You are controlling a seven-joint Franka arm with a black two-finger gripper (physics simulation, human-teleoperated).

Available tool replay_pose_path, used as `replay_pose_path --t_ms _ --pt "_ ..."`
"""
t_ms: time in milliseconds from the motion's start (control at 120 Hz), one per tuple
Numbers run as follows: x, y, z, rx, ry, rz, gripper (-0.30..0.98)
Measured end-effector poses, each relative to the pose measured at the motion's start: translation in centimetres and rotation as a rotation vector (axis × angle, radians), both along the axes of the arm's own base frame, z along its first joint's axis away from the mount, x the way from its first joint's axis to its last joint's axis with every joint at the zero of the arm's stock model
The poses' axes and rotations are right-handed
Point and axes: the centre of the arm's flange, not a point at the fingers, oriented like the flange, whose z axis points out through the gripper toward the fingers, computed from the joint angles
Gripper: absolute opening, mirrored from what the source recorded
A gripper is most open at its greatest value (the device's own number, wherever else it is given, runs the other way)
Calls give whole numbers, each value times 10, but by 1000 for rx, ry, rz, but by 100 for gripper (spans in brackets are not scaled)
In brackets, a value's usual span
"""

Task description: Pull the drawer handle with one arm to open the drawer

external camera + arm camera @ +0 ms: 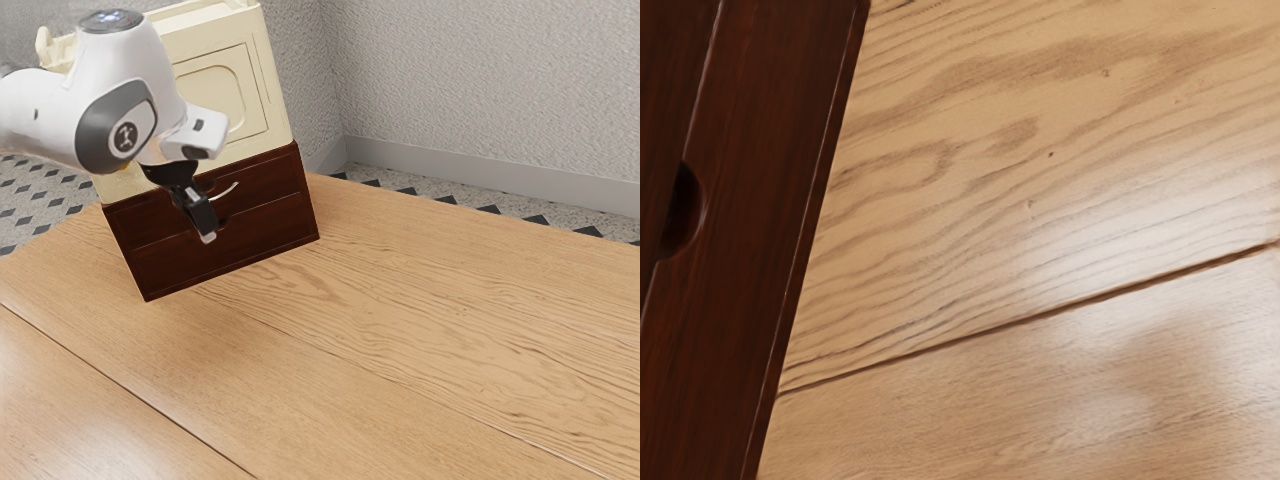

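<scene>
On the wooden table [400, 330], a two-part cabinet [265, 90], cream above and dark red-brown below, stands toward the exterior view's left. The white arm [40, 115] reaches down in front of it. Its travel should run straight out from the cabinet face, level and slow; a sideways pull could bind the drawer or skew the whole cabinet. The upper drawer [270, 180] appears seated, its front about flush with the frame. The gripper [207, 236] hangs before the drawer fronts, its tip lower than the handle [226, 190] in the exterior view; whether it is wide, narrow or holding anything cannot be told. The step in hand is judged to be alignment: raise the tip, straddle the bar, confirm the grip, then draw. The handle is a slim, pale, curved bar on the upper front, partly masked by the gripper. A half-round notch [682, 210] breaks the seam between fronts.
</scene>
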Motion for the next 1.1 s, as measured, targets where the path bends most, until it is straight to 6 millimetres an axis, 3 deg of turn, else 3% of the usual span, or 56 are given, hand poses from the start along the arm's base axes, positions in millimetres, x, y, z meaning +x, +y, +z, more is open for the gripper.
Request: replay_pose_path --t_ms 125,217,358,517,850,1100 --pt "13 -43 -5 8 7 -107 69" --pt "12 -53 -9 4 17 -134 68" --pt "9 -37 -3 -5 -1 -106 69" --pt "24 -6 -7 5 -12 -62 69" --pt "36 16 -26 26 6 -75 69" --pt "46 19 -35 56 10 -123 69"
